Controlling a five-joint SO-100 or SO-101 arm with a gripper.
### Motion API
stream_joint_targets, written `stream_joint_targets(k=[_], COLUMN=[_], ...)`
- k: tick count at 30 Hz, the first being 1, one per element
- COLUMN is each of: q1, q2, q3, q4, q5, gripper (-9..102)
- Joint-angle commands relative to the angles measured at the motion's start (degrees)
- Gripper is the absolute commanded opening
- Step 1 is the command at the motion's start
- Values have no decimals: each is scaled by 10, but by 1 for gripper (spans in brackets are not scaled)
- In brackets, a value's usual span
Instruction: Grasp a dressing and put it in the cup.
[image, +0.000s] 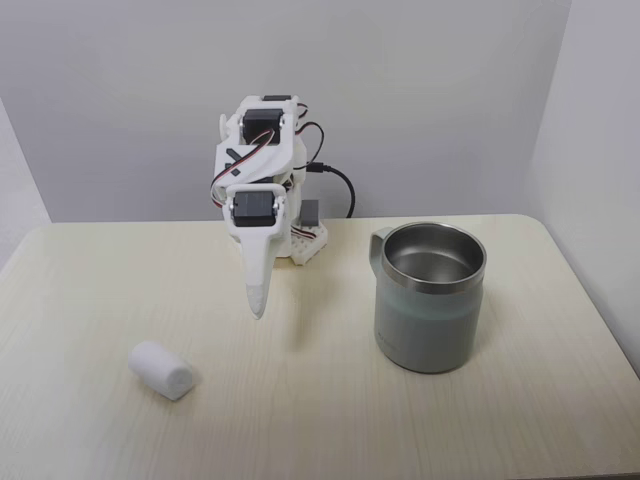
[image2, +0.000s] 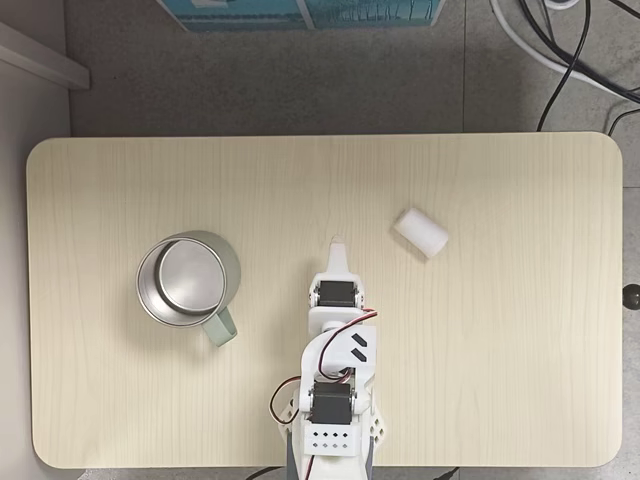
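Note:
The dressing (image: 160, 370) is a small white roll lying on its side on the table, front left in a fixed view. From above, the dressing (image2: 420, 232) sits right of centre. The pale grey-green cup (image: 425, 330) stands upright on the right, its steel inside empty; from above the cup (image2: 232, 268) is on the left, handle toward the arm's base. My white gripper (image: 258, 308) hangs point-down above the table between the two, fingers together, holding nothing. From above, the gripper (image2: 338, 245) lies left of the roll and apart from it.
The arm's base (image2: 333, 435) stands at the far table edge in a fixed view, with a black cable (image: 340, 185) behind it. The light wooden table (image: 300, 430) has rounded corners. Walls stand close behind and to the right.

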Motion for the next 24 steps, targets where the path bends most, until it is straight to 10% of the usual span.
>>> stream_joint_targets(k=[1,24], q1=[26,20], q2=[-6,-6], q3=[2,14], q4=[-8,4], q5=[5,9], gripper=[0,0])
